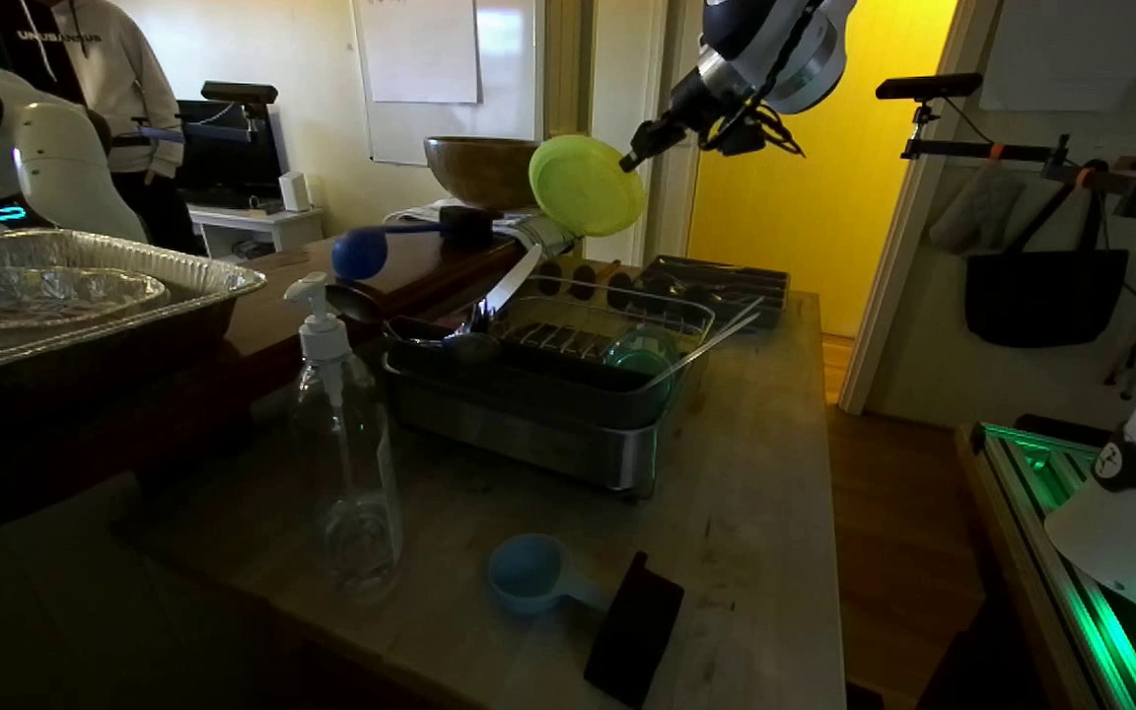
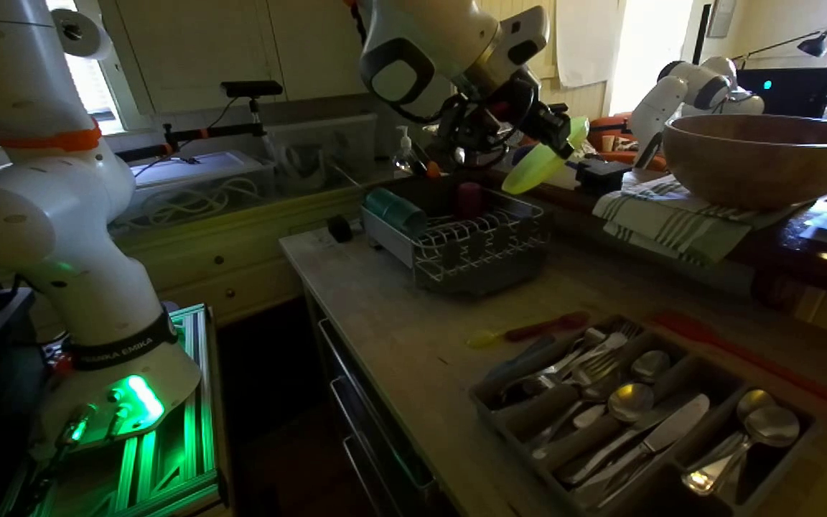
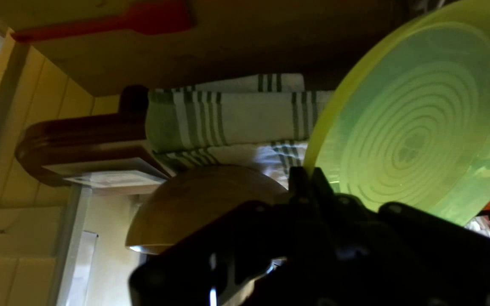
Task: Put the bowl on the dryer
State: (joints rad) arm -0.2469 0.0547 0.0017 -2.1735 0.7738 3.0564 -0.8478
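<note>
The gripper [image 3: 306,175] has its fingertips drawn close together, pinching the rim of the lime-green bowl [image 3: 415,119]. The lime-green bowl hangs steeply tilted in the air, well above the wooden counter [image 1: 755,513]. Lower down, on that counter, stands the grey metal dish rack [image 1: 519,419], apart from the lime-green bowl; whether one is straight over the other I can't tell from here.

In an exterior view a teal tumbler [image 2: 395,210] lies along one side of the dish rack, with a dark red cup [image 2: 469,199] farther in. Two thin pale sticks [image 1: 711,343] poke out past its edge.

Up on the dark wood ledge [image 3: 79,131], a wide brown wooden bowl [image 2: 765,161] sits on a green-striped towel [image 3: 253,112]. Down on the counter there's a cutlery tray [image 2: 571,451] holding forks, spoons and knives, and a long red spatula [image 3: 155,19] lies just beside it. On the counter I also see a clear pump bottle [image 1: 341,493] standing upright and a light blue scoop [image 1: 529,572]. Across the room, a person [image 1: 134,108] in a pale hoodie stands near another white robot arm [image 1: 65,158].
</note>
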